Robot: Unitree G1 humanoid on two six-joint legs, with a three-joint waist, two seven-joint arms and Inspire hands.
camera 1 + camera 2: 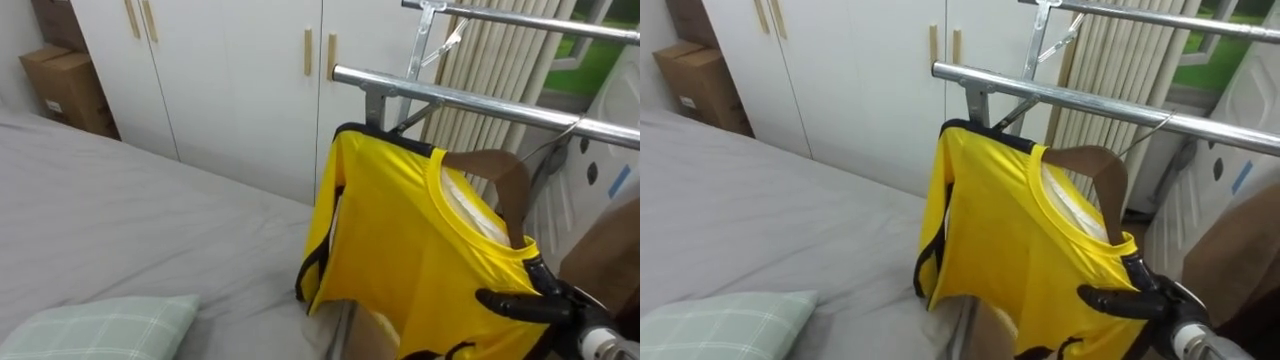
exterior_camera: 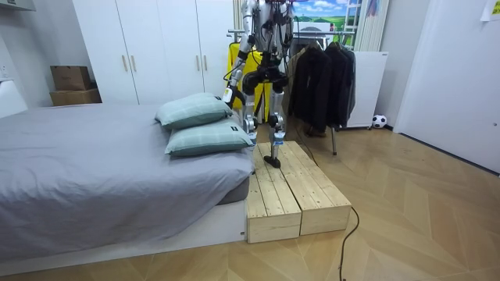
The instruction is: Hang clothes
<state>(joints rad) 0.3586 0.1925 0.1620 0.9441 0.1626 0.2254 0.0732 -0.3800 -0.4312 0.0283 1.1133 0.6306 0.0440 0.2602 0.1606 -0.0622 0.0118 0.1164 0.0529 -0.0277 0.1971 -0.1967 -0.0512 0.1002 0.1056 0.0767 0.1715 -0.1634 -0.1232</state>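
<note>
The yellow T-shirt (image 1: 400, 240) has black trim at the sleeve edges and a ribbed yellow collar, with a white lining showing inside the neck. It is draped over a brown wooden hanger (image 1: 505, 175), whose arch rises out of the neck opening. The shirt hangs tilted, its far shoulder high and close under the metal rail (image 1: 450, 98). The hanger's thin wire hook seems to reach that rail, though contact is hard to make out.

One yellow shirt (image 1: 400, 240) — two pillows (image 2: 194, 110) (image 2: 208, 138)
</note>
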